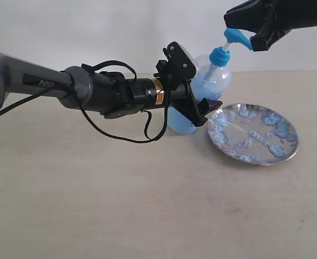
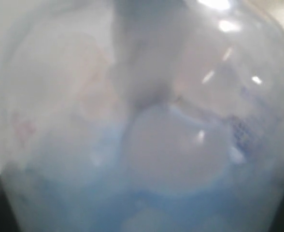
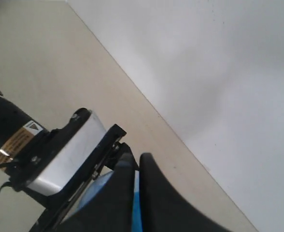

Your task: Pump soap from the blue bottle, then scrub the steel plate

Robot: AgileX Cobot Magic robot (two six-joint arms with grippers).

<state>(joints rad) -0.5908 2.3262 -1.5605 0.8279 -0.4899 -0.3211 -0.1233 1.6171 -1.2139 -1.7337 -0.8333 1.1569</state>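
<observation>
Exterior view: one bottle (image 1: 215, 81), one plate (image 1: 291, 150)

In the left wrist view the blue bottle (image 2: 142, 125) fills the whole picture and is all blurry. We cannot read its label there.

In the exterior view the left gripper (image 1: 204, 102) covers the bottle's middle. The left arm (image 1: 29, 81) runs off the left edge.

The right gripper (image 1: 243, 32) hides the top of the pump head (image 1: 235, 36). The right arm (image 1: 304, 13) is cut off at the top edge.

In the right wrist view the fingers (image 3: 161, 198) run off the bottom edge. We see only a thin bit of blue between them.
</observation>
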